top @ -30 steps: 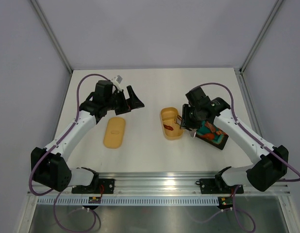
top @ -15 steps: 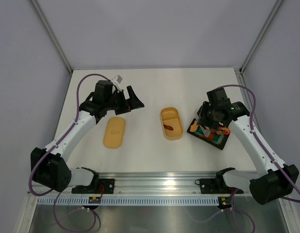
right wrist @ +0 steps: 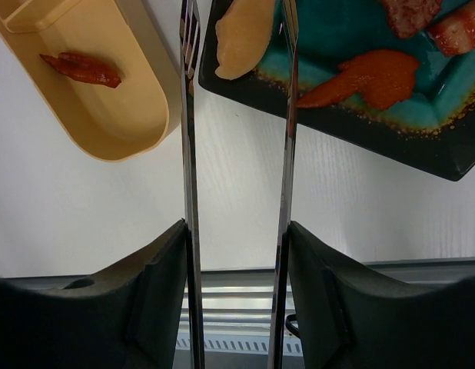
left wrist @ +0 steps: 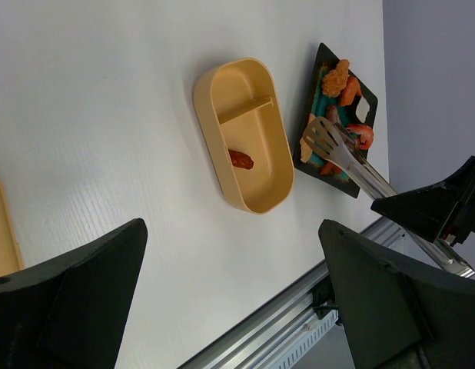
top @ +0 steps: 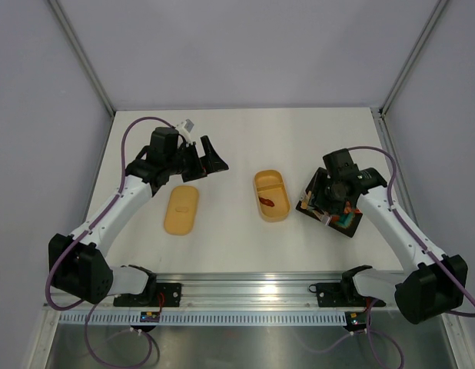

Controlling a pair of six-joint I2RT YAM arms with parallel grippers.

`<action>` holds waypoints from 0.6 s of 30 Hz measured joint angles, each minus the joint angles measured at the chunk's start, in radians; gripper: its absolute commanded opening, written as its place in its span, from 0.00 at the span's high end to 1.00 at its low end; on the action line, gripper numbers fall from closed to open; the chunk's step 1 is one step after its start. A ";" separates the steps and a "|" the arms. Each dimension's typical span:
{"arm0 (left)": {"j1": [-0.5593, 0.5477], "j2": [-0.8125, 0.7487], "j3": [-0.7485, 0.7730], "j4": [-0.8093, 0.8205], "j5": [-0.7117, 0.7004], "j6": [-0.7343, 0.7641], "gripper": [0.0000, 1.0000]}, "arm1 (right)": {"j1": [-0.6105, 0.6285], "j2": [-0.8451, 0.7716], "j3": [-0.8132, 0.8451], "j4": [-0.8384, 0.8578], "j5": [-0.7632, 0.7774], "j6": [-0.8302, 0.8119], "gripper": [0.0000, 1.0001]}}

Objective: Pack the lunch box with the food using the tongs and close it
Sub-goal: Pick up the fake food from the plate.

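Note:
The orange-tan lunch box (top: 270, 195) lies mid-table with one red food piece (right wrist: 82, 68) in its larger compartment. More food sits on the black tray (top: 350, 226), among it a tan piece (right wrist: 244, 34) and an orange piece (right wrist: 360, 81). My right gripper (right wrist: 237, 227) holds the silver tongs (right wrist: 189, 154), one finger pressed against each arm. The tongs' arms stand apart, with their tips on either side of the tan piece at the tray's edge. Back left, my left gripper (top: 210, 161) hangs open and holds nothing.
The flat matching lid (top: 181, 209) lies on the table to the left of the lunch box (left wrist: 245, 146). The tray (left wrist: 327, 68) sits just to the right of the box. A metal rail (top: 253, 292) runs along the table's near edge.
My right arm has swung with the tongs from over the lunch box to the tray, and the tongs' arms have spread wider. The left arm has not moved.

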 measured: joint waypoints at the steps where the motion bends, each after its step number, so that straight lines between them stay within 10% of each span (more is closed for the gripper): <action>1: 0.000 0.000 0.000 0.000 0.000 0.000 0.01 | 0.000 0.000 -0.006 0.002 0.000 0.002 0.41; 18: 0.000 0.014 -0.006 0.002 0.001 0.000 0.01 | -0.002 0.000 -0.075 0.063 -0.034 0.024 0.53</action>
